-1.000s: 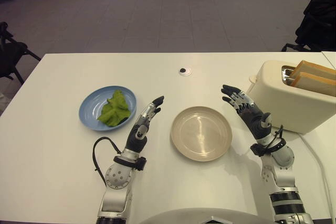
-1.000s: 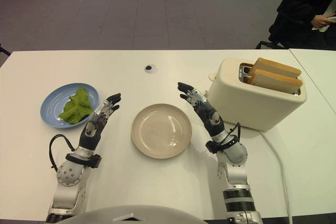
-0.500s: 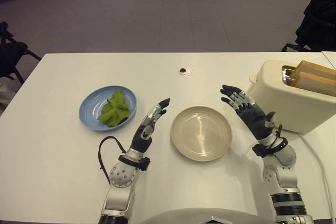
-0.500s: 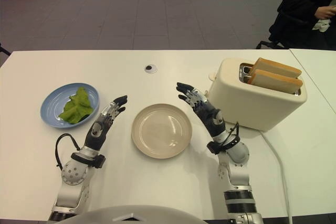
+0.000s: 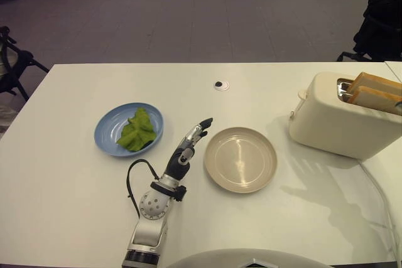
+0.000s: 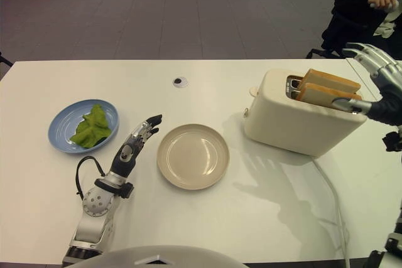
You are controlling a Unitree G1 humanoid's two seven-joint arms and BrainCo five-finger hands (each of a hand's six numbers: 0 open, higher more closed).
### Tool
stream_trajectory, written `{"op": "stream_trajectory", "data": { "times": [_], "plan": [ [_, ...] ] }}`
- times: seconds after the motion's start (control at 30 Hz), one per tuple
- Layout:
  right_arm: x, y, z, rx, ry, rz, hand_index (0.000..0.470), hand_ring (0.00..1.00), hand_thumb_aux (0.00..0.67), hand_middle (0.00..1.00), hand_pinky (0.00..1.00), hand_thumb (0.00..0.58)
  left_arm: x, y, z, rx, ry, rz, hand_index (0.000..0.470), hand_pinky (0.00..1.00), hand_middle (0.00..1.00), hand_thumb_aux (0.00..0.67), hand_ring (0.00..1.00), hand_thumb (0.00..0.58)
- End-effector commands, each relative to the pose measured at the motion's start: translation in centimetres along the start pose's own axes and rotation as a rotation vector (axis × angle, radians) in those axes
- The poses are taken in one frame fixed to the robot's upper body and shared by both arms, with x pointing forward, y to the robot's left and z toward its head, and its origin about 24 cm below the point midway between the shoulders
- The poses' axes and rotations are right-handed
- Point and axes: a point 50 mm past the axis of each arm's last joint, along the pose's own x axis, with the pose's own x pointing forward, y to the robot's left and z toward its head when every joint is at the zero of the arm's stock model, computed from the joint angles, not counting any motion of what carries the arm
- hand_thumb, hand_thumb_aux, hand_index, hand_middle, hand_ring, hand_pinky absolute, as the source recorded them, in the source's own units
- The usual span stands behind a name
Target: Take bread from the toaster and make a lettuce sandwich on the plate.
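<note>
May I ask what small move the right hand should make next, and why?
Probably close the right hand around the front bread slice: the hand hovers open beside the toaster, the bread sticks up within likely reach, and the plate holds no bread.

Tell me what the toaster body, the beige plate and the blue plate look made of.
Toaster: likely plastic, cream with a satin finish; it has soft rounded moulded corners and no sharp reflections.
Beige plate: ceramic or melamine, glossy; a pale light streak runs across its well.
Blue plate: probably plastic or melamine with a duller sheen; the look alone doesn't settle it.
</note>
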Motion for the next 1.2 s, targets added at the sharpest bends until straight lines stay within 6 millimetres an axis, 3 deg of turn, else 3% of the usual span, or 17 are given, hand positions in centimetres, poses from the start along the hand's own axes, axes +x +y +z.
{"op": "stream_trajectory", "data": {
  "times": [0.03,0.07,0.13,0.27,0.43,0.73,0.97,1.17,1.2],
  "plan": [
    [-0.1,2.5,-1.3,-0.026,0.026,0.079,0.339,0.0,0.483,0.0,0.0,0.535,0.0,-0.2,-0.3,0.011,0.018,-0.016,0.0,0.0,0.0,0.0,0.0,0.0],
    [-0.2,3.0,-1.5,-0.005,0.032,0.082,0.334,0.0,0.476,0.0,0.0,0.531,0.1,-0.2,-0.3,0.011,0.018,-0.018,0.0,0.0,0.0,0.0,0.0,0.0],
    [-0.2,3.8,-1.8,0.036,0.029,0.082,0.273,0.0,0.389,0.0,0.0,0.478,0.1,-0.2,-0.3,0.013,0.019,-0.018,0.0,0.0,0.0,0.0,0.0,0.0],
    [0.3,4.4,-2.1,0.084,0.033,0.08,0.28,0.0,0.399,0.0,0.0,0.485,0.1,-0.2,-0.3,0.016,0.02,-0.014,0.0,0.0,0.0,0.0,0.0,0.0],
    [0.9,4.1,-2.1,0.098,0.012,0.06,0.229,0.0,0.326,0.0,0.0,0.427,0.0,-0.3,-0.4,0.019,0.022,-0.01,0.0,0.0,0.0,0.0,0.0,0.0],
    [1.8,2.4,-2.1,0.112,-0.01,0.001,0.238,0.0,0.339,0.0,0.0,0.438,-0.1,-0.3,-0.4,0.019,0.024,-0.01,0.0,0.0,0.0,0.0,0.0,0.0],
    [1.9,4.2,-1.8,0.084,-0.037,0.138,0.304,0.0,0.434,0.0,0.0,0.508,0.0,-0.3,-0.4,0.017,0.024,-0.015,0.0,0.0,0.0,0.0,0.0,0.0],
    [1.7,5.0,-1.8,0.092,-0.046,0.2,0.284,0.0,0.405,0.0,0.0,0.489,-0.1,-0.3,-0.4,0.016,0.025,-0.014,0.0,0.0,0.0,0.0,0.0,0.0],
    [1.6,5.2,-1.8,0.097,-0.042,0.206,0.33,0.0,0.47,0.0,0.0,0.528,-0.1,-0.3,-0.4,0.016,0.025,-0.014,0.0,0.0,0.0,0.0,0.0,0.0]
  ]
}}
